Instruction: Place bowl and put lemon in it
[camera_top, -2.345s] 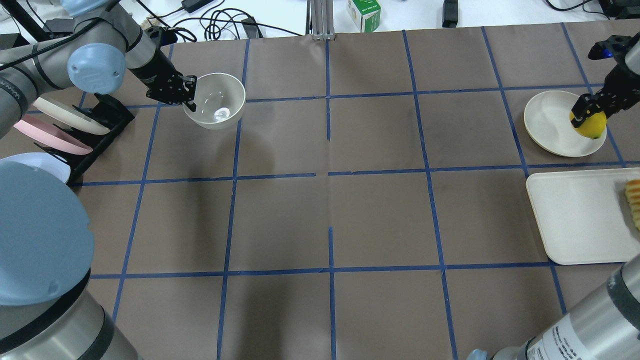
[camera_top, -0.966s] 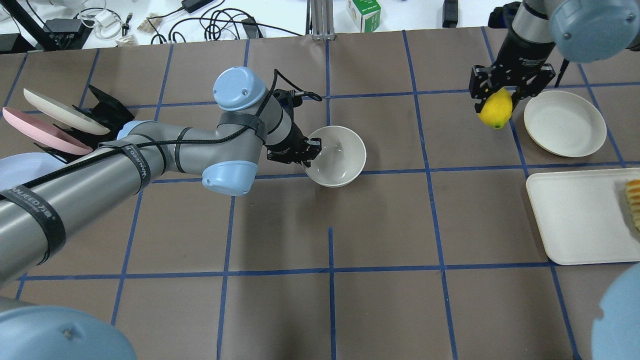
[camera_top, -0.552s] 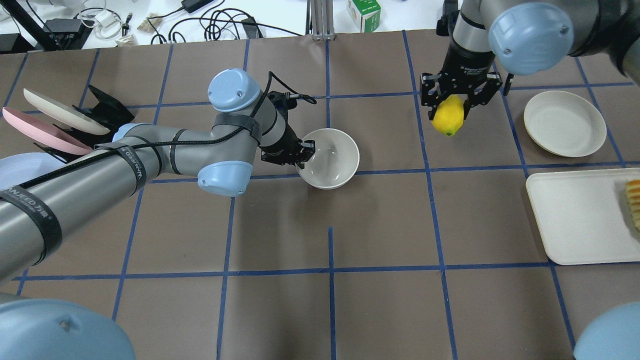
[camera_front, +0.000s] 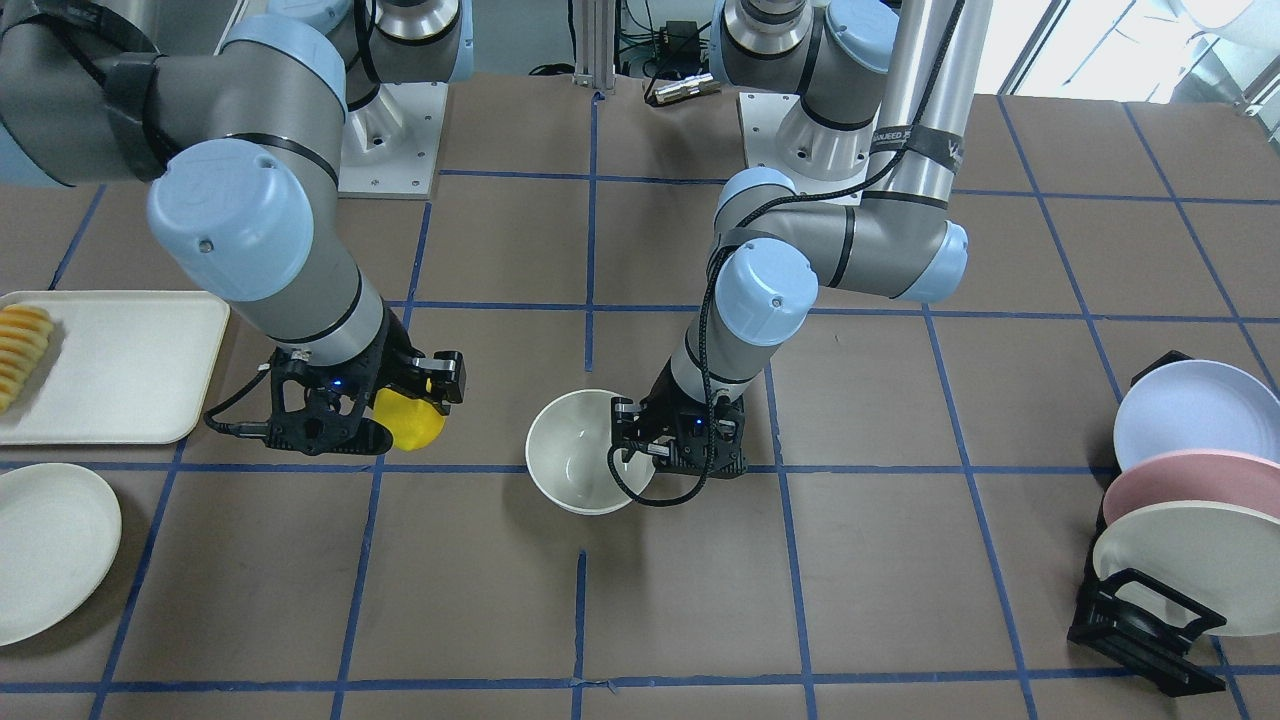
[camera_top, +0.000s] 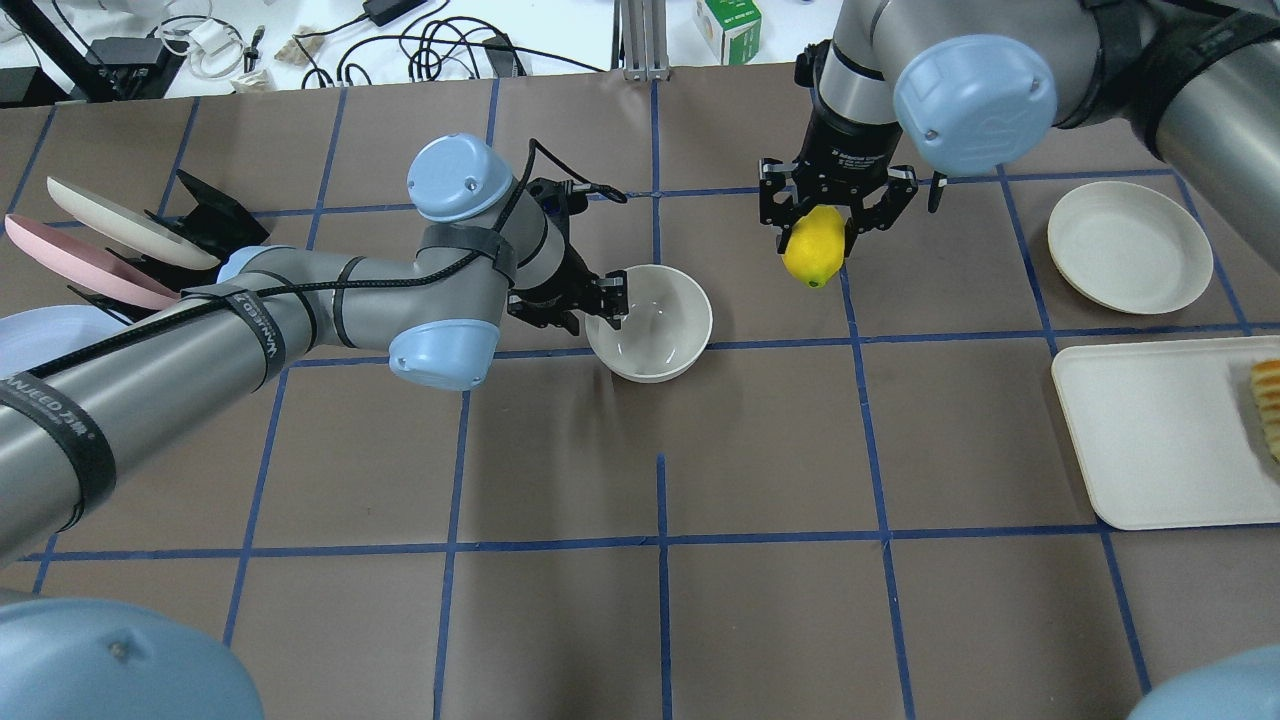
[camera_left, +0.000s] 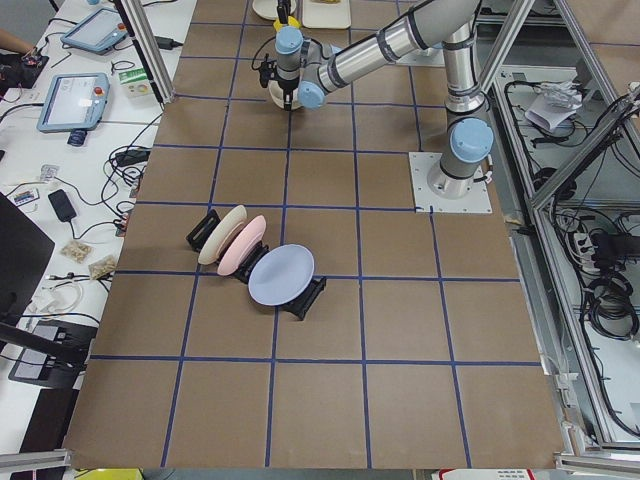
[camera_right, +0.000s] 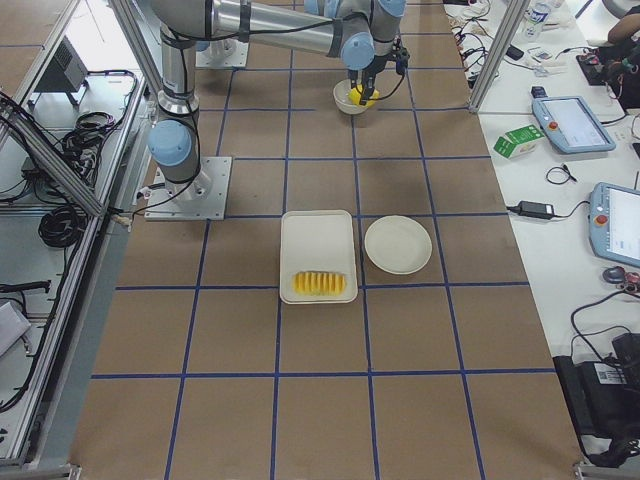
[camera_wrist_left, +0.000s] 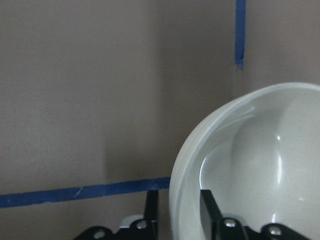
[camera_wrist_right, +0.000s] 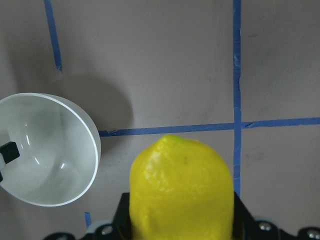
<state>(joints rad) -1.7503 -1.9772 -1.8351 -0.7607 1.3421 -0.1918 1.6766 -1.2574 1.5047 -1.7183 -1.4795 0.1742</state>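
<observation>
The off-white bowl (camera_top: 655, 325) sits low near the middle of the table, also seen in the front view (camera_front: 575, 455). My left gripper (camera_top: 606, 303) is opening at its left rim, one finger inside and one outside, as the left wrist view (camera_wrist_left: 180, 215) shows on the bowl (camera_wrist_left: 260, 160). My right gripper (camera_top: 822, 226) is shut on the yellow lemon (camera_top: 813, 250) and holds it in the air, to the right of the bowl and apart from it. The right wrist view shows the lemon (camera_wrist_right: 182, 190) with the bowl (camera_wrist_right: 45, 155) to its left.
A flat off-white plate (camera_top: 1130, 245) and a white tray (camera_top: 1150, 430) with ridged bread (camera_top: 1268, 405) lie at the right. A black rack with plates (camera_top: 130, 250) stands at the left. Cables and a small box lie beyond the far edge.
My left arm has carried the bowl from beside the rack to the table's middle. My right arm has lifted the lemon off the flat plate and moved it left toward the bowl.
</observation>
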